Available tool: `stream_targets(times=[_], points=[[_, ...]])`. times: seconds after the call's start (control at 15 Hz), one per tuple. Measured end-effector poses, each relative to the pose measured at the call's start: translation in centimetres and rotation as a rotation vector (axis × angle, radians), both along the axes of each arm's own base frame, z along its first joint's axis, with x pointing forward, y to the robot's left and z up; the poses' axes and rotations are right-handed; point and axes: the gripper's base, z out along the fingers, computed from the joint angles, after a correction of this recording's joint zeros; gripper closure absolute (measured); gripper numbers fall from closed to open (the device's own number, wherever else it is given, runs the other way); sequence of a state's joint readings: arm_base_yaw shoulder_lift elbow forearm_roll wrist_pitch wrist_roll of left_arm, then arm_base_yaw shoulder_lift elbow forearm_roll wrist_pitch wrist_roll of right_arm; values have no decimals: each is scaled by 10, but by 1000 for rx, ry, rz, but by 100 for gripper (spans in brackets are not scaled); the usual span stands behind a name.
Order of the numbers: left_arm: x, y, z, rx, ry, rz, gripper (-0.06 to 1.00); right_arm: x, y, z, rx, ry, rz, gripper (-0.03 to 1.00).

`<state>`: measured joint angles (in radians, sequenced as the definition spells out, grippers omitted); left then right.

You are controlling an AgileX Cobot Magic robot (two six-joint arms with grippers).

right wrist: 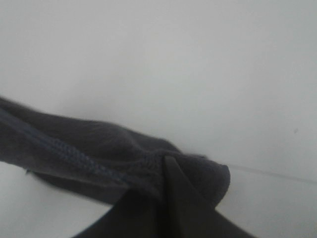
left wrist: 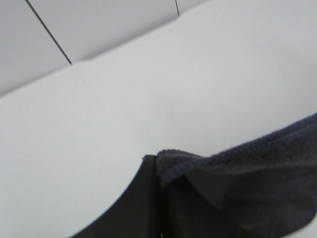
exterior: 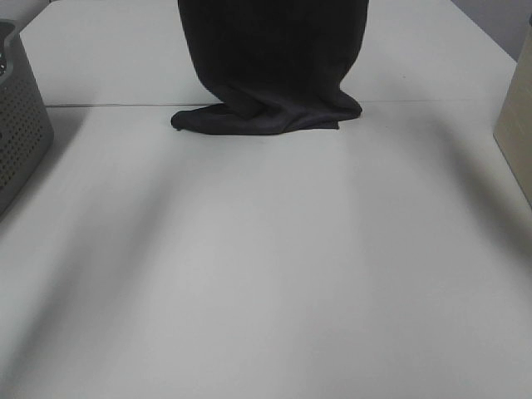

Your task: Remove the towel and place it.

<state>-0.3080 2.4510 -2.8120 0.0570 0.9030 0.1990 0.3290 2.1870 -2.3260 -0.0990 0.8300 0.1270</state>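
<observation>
The dark navy-black towel (exterior: pixel 270 62) hangs down from above the top edge of the exterior view, and its lower end lies bunched on the white table (exterior: pixel 266 274) at the far middle. Neither gripper shows in the exterior view. In the left wrist view my left gripper (left wrist: pixel 157 173) is shut on a hemmed corner of the towel (left wrist: pixel 247 163). In the right wrist view my right gripper (right wrist: pixel 166 171) is shut on another bunched, hemmed part of the towel (right wrist: pixel 89 148). Both hold it up above the table.
A grey perforated basket (exterior: pixel 17 125) stands at the left edge of the table. A beige box (exterior: pixel 517 125) stands at the right edge. A seam (exterior: pixel 108 105) runs across the table just behind the towel's bunched end.
</observation>
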Motion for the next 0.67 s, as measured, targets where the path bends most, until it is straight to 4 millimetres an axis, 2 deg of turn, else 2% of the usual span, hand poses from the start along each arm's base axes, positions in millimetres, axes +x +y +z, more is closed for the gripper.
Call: stream_targets(times=[0.07,0.2,0.47,0.6,0.67], points=[[-5,2,-3,20,81,3,94,-9,2,-1,-5,83,55,96],[-23,7,4,49,211,6,94,-31,0,16,-18,172,98,96],[-64,15,72,-51,139,-8,94,-86,-12,82,40,166,147,96],[-82,20,93,-102,134,3,94,-104,-14,102,67,131,185,96],[-85,20,95,-106,145,2,94,-108,-15,106,75,127,189,96]])
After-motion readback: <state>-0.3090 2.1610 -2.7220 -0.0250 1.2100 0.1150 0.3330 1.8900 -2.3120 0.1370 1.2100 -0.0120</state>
